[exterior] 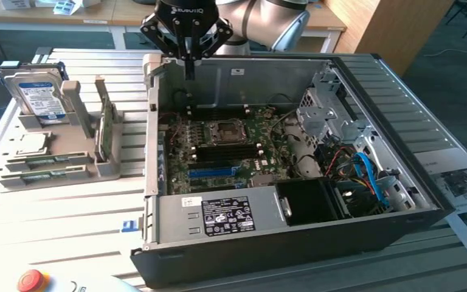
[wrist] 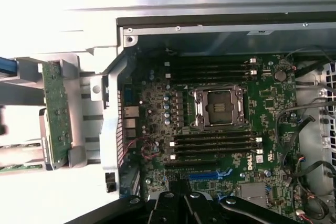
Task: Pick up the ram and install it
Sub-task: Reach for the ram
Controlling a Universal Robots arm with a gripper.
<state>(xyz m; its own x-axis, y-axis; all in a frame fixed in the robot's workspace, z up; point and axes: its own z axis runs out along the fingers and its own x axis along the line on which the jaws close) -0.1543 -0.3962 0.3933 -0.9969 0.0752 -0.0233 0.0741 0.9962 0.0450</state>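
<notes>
My tool [exterior: 190, 74] is clenched on nothing, fingers pressed together, and hangs over the open PC case [exterior: 242, 76] at its 12 o'clock rim in the exterior view. The ram [exterior: 48, 160] sits in the grey rack [exterior: 107, 169] on the surface [exterior: 63, 219], at 9 o'clock from the case, well apart from the tool. Wrist view looks down on the motherboard [wrist: 157, 103], black memory slots [wrist: 215, 145] flanking the CPU socket [wrist: 218, 107].

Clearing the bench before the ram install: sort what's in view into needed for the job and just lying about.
Needed:
- gripper, jaws shut
- ram stick
- black memory slots on the motherboard
- open computer case

Lying about:
- hard drive
- printed sheets
- red button
</notes>
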